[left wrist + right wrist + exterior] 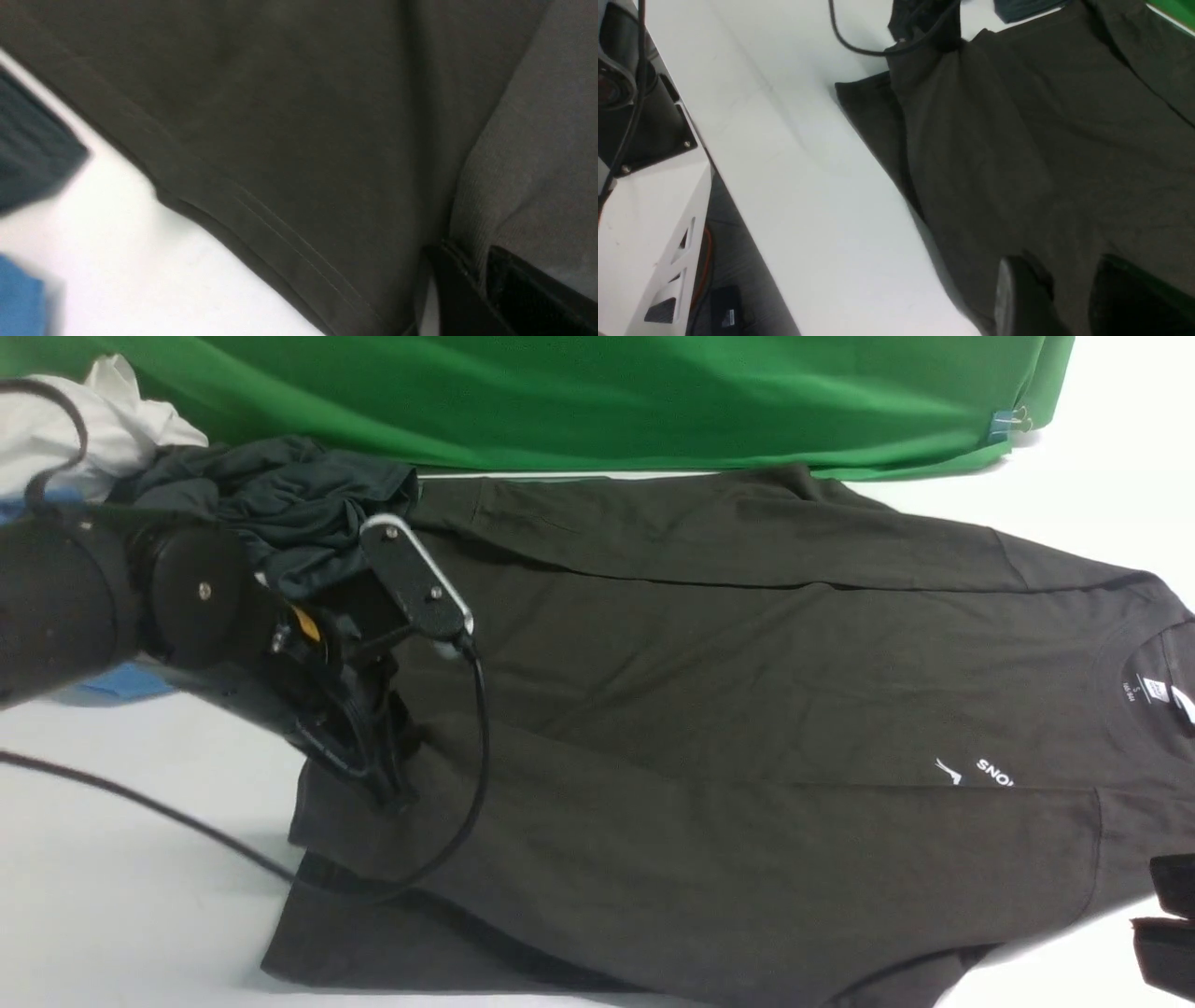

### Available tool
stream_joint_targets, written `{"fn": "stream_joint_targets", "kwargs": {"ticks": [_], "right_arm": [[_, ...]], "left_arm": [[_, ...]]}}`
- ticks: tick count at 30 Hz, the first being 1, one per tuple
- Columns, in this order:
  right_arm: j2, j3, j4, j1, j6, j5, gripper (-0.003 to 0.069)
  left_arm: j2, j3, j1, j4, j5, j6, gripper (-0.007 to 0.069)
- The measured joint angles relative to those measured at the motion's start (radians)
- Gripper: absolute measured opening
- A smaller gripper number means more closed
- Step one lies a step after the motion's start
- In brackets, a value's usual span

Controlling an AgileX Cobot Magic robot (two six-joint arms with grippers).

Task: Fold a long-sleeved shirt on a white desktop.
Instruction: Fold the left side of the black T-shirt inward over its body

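The long-sleeved shirt is lying flat along the bench, collar pointing right and hem left. The left jaws are pinching cloth near the hem. The right jaws are standing apart over the shirt's near edge, and they are holding nothing. Bare bench is lying on the near left.

On the long-sleeved shirt, white chest lettering reads "SNOI", partly covered; the neck label print is unreadable.

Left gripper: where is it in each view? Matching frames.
Front: left gripper, left of centre, shut on the long-sleeved shirt near its hem.
Left wrist: gripper close up, cloth pinched between its fingers.
Right wrist: gripper far off, at the raised hem, under the black cable.
Shared landmark: the hem.
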Motion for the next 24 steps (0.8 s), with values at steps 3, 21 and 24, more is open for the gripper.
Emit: {"fn": "stream_joint_targets", "kwargs": {"ticks": [3, 21, 24], "right_arm": [[0.0, 0.0, 0.0, 0.0, 0.004, -0.002, 0.0239], [0.0, 0.0, -0.079, 0.0, 0.19, -0.006, 0.0239], [0.0, 0.0, -0.176, 0.0, 0.302, -0.006, 0.0239]], "left_arm": [[0.03, -0.04, 0.001, 0.013, 0.005, -0.014, 0.005], [0.173, -0.261, 0.001, 0.112, 0.106, -0.099, 0.005], [0.198, -0.302, 0.001, 0.117, 0.106, -0.115, 0.005]]}}
